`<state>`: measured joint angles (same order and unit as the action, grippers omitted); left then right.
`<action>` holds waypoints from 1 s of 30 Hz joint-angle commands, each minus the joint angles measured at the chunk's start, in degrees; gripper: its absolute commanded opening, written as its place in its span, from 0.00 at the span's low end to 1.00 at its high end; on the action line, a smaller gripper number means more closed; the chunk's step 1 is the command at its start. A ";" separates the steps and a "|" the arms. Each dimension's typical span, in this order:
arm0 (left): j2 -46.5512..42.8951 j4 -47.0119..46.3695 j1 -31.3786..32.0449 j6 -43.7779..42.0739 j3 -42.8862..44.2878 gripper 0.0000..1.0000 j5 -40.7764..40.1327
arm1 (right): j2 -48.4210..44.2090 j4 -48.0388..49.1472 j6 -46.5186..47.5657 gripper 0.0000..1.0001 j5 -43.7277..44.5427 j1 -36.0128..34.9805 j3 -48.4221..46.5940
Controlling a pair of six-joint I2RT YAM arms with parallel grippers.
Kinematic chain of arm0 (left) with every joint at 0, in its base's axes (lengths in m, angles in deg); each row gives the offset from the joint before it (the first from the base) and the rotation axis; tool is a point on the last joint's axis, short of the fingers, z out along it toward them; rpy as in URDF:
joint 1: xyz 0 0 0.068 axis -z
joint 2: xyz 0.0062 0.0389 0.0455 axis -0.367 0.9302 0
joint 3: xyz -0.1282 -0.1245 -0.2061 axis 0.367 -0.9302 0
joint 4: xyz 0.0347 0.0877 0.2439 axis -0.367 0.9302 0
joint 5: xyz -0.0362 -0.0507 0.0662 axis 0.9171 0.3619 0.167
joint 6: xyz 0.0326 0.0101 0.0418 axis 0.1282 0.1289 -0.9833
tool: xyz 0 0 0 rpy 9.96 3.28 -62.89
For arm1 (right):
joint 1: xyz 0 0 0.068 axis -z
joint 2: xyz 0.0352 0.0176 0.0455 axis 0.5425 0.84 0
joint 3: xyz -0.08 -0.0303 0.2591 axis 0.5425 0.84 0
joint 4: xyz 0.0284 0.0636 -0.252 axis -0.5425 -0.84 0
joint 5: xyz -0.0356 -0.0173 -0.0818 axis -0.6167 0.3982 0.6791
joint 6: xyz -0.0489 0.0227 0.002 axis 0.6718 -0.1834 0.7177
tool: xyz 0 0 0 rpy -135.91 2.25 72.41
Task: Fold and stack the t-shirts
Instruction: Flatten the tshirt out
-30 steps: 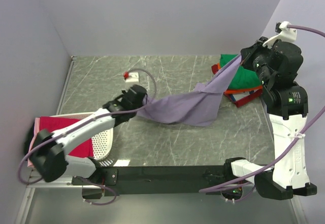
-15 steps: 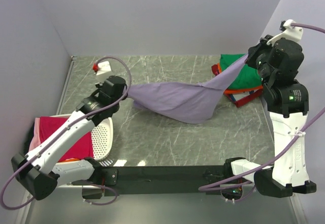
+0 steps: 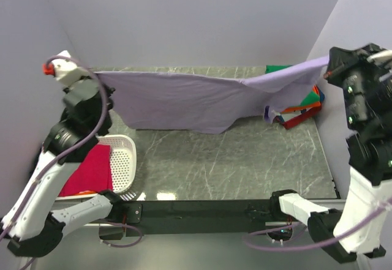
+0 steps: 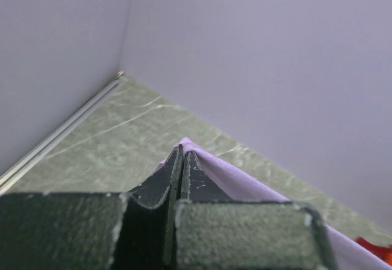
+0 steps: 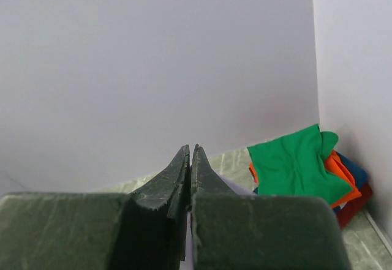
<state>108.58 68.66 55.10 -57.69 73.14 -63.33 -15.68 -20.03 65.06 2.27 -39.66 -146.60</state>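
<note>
Left fingers [image 4: 182,160] and right fingers [image 5: 190,160] are each pinched shut on an end of the purple shirt [image 3: 184,101], spread in the air and not yet folded. The near-left basket [image 3: 125,160] holds a red shirt [image 3: 92,172] to do. The far-right pile [image 3: 300,101] looks already stacked.

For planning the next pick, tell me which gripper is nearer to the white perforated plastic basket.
Left. The left gripper hangs just past the basket, clamping the stretched lavender cloth t-shirt; the right gripper holds its other end by the right wall.
</note>
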 commanded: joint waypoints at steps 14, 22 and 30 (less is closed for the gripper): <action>-13.40 1.07 -0.25 -5.49 13.34 0.01 30.84 | -14.11 -6.04 -2.66 0.00 -10.10 0.48 -14.25; -12.78 -0.15 -0.25 -5.31 15.38 0.01 35.43 | -14.73 -1.03 -2.23 0.00 -10.90 0.31 -12.60; -2.09 -6.74 -0.34 -8.12 6.50 0.01 26.73 | -2.18 4.94 -0.91 0.00 -7.92 0.30 -5.48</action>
<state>98.64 65.82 55.10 -63.50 82.34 -32.63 -26.34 -18.80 62.79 -7.63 -39.55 -155.21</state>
